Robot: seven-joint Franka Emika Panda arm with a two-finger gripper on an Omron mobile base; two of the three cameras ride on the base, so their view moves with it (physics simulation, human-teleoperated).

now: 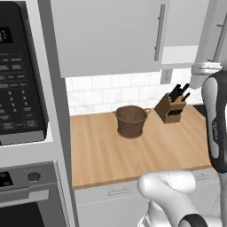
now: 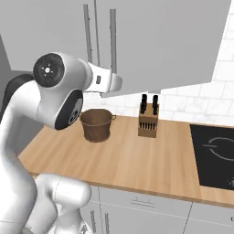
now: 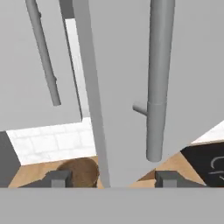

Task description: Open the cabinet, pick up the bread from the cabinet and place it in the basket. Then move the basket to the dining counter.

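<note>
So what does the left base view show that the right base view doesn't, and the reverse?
Left base view alone: the black-fronted oven tower with its button panel, and a wall outlet on the white tiles. Right base view alone: more than a corner of the black glass cooktop set into the worktop. Both share the round brown woven basket, the wooden knife block, the light-wood worktop and the light grey wall cabinet with silver bar handles.

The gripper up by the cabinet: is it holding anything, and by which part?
Nothing is held. The gripper is open, its fingertips apart on either side of the cabinet door's edge, with the handle just ahead, ungripped.
</note>
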